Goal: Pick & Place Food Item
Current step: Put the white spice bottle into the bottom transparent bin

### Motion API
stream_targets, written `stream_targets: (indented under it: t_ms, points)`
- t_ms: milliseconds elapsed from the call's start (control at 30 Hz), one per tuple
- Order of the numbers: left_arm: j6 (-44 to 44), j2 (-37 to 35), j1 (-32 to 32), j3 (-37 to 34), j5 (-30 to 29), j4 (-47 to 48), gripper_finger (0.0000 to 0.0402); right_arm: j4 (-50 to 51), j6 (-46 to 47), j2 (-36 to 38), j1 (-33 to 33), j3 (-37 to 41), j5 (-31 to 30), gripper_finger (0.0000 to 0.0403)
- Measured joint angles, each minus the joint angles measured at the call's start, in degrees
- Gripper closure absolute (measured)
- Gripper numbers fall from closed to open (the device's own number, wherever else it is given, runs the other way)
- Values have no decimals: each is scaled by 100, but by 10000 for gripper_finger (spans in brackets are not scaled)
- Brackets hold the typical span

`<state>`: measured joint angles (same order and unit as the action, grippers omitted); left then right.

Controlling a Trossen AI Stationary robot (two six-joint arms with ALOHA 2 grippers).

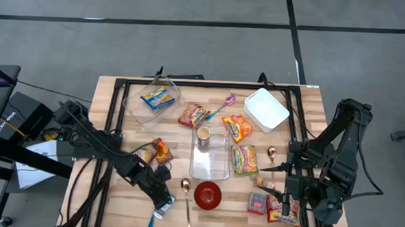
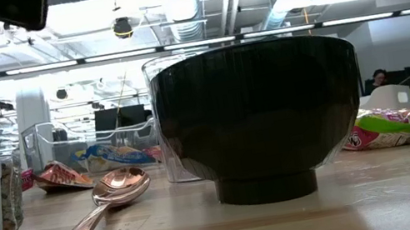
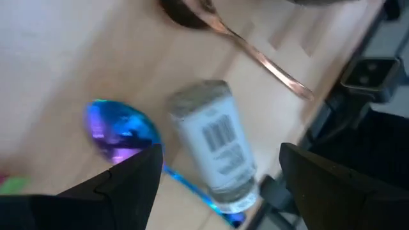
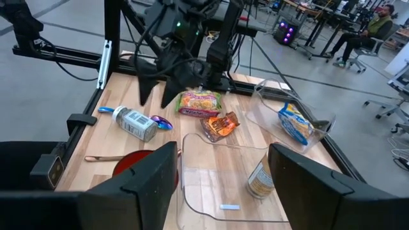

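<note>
Left wrist view — your left gripper (image 3: 220, 169) hangs spread over the jar (image 3: 214, 150), whose long axis runs between the fingers (image 3: 131, 176).

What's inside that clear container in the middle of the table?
A small jar with a tan lid stands inside the clear container, near its far end. The rest of the container looks bare. The jar's contents are hidden by its lid and label.
</note>
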<state>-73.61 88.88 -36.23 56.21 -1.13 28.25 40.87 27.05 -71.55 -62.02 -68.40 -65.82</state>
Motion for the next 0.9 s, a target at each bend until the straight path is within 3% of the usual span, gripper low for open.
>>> stream_targets:
  t_ms: [233, 900]
  points:
    - [118, 516, 0, 2, 877, -327, 92, 0, -2, 0, 0, 2, 0, 163]
    - [171, 770, 520, 2, 1023, -557, 92, -20, -2, 1, 0, 4, 21, 163]
